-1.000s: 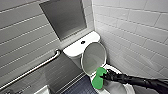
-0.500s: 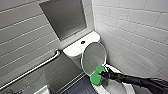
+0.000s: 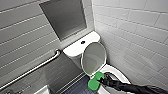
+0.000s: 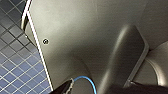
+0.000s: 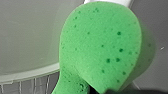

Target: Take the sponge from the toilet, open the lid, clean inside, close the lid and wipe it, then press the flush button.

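Note:
The white toilet [image 3: 75, 47] stands in the corner with its lid [image 3: 94, 58] raised, greyish inner face toward me. The flush button [image 3: 83, 42] sits dark in the middle of the tank top. My right gripper [image 3: 102, 80] reaches in from the lower right and is shut on the green sponge [image 3: 94, 82]. The sponge hangs at the lid's lower edge, by the near-left rim of the bowl [image 3: 113, 71]. In the right wrist view the sponge [image 5: 100, 50] looms large in front of the lid's inner face [image 5: 27, 37]. My left gripper is open.
A metal grab bar [image 3: 37, 67] slants along the tiled wall left of the toilet. A dark panel [image 3: 65, 17] hangs above the tank. White tiled wall closes in on the right. Dark blue floor tiles [image 4: 15, 62] lie beside the robot's own plate.
The sponge in my right gripper shifted slightly up along the lid's lower edge and has come back down. The lid stays raised.

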Robot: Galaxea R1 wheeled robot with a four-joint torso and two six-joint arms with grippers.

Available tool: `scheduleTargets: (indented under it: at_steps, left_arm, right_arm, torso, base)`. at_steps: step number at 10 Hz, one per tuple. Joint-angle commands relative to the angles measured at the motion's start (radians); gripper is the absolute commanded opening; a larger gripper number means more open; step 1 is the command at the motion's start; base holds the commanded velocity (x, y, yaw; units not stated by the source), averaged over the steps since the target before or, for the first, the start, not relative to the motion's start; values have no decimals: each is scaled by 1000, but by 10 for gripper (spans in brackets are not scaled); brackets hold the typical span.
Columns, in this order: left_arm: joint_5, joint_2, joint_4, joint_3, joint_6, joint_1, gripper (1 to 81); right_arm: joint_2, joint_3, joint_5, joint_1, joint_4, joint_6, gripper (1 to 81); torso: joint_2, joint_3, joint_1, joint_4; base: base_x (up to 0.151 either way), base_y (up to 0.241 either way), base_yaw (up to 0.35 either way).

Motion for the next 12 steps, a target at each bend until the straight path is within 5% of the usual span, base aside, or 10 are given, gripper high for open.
scheduleTargets:
  at_steps: [1, 4, 9, 12]
  left_arm:
    - [80, -15, -1, -3, 2, 9, 811]
    - [80, -6, 4, -3, 4, 9, 811]
    - [78, -8, 3, -3, 4, 9, 811]
    - [78, -9, 3, -1, 4, 9, 811]
  right_arm:
    - [-34, 101, -8, 85, -15, 3, 10]
    - [-227, 398, -157, 156, -70, 1, 10]
    - [-349, 614, -323, 165, -101, 1, 10]
    - [-412, 647, -330, 93, -101, 3, 10]
  torso:
    - [0, 0, 0, 0]
    - [0, 0, 0, 0]
    - [0, 0, 0, 0]
    - [0, 0, 0, 0]
  base:
    - [0, 0, 0]
    - [0, 0, 0]
    - [0, 0, 0]
    - [0, 0, 0]
